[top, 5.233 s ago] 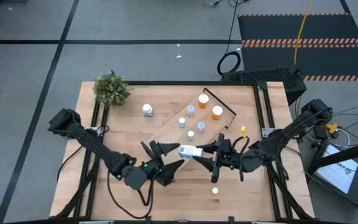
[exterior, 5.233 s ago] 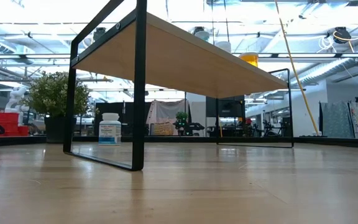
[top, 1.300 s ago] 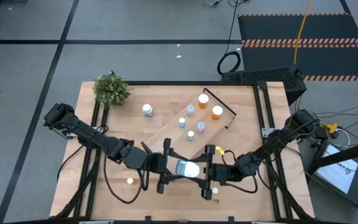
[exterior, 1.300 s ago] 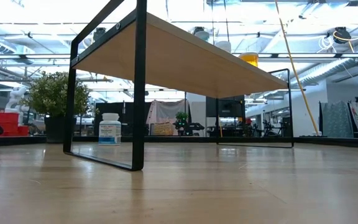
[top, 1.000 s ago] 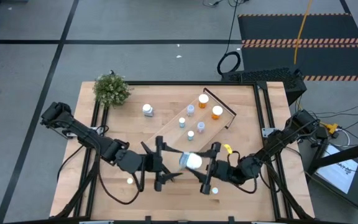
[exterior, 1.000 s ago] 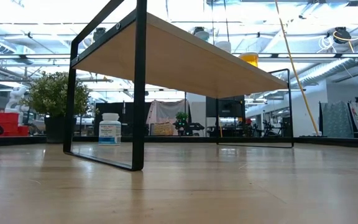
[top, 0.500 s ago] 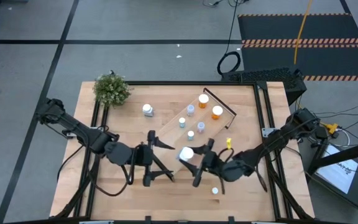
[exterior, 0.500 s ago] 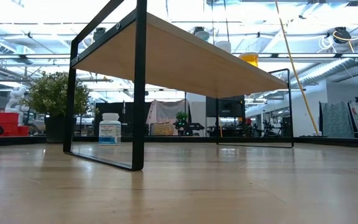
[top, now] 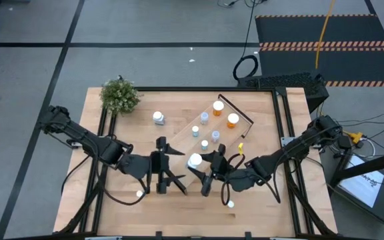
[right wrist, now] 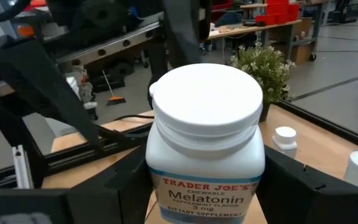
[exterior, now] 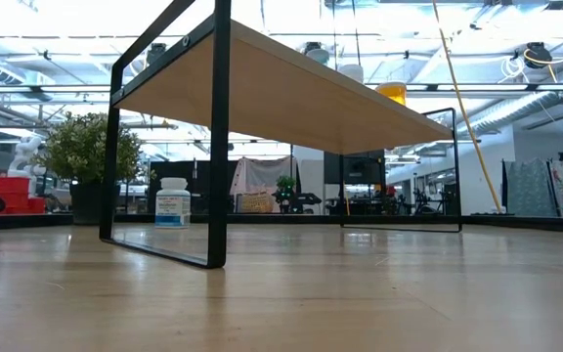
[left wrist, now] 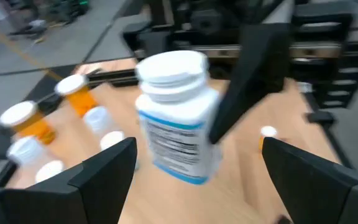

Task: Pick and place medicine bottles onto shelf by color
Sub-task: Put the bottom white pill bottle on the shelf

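You see two matte black arms, each a chain of slim links with bulkier rounded joints. Black cables loop loosely along them. The left tool [top: 163,165] and right tool [top: 210,171] each end in two flat, angular, tapering black fingers [left wrist: 294,168].

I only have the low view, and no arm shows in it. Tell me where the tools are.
Observer: The right tool is shut on a large white bottle, held upright by the shelf's end nearest the arms.
Operator: Report the left one.
Observer: The left tool is open and empty, beside that bottle.
Operator: Read me the shelf top.
Observer: Two orange bottles at its far end, small pale blue bottles nearer the middle.
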Tool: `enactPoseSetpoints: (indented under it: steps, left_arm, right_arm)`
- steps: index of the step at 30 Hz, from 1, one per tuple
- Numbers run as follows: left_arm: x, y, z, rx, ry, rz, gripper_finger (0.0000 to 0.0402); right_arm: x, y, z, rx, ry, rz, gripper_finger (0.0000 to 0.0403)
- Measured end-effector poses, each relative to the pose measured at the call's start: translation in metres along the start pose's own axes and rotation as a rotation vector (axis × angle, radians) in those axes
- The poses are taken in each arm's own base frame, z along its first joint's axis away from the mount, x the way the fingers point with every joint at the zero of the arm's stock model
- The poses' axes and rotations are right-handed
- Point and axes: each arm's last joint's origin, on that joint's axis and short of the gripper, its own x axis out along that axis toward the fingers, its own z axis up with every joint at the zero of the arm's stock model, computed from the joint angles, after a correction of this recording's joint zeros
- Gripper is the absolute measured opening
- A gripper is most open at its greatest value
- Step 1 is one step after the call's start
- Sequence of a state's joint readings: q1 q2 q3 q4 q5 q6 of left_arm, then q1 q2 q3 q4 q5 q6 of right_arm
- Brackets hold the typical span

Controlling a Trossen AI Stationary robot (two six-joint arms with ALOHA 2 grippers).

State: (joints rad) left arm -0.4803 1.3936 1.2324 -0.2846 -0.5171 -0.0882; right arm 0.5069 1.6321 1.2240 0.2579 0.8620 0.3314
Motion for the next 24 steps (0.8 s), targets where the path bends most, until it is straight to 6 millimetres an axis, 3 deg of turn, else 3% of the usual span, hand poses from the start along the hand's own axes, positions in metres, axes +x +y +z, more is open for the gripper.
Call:
enactPoseSetpoints:
  steps: [14, 24]
  left_arm:
    - [0.015, -0.031, -0.015, 0.029, -0.013, 0.239, 0.034]
    - [0.028, -0.032, -0.02, -0.041, -0.036, 0.378, 0.034]
  right_arm:
    - [0.012, -0.007, 0.009, 0.016, -0.029, 0.046, 0.0233]
    - [0.015, -0.009, 0.019, -0.006, -0.108, 0.045, 0.0236]
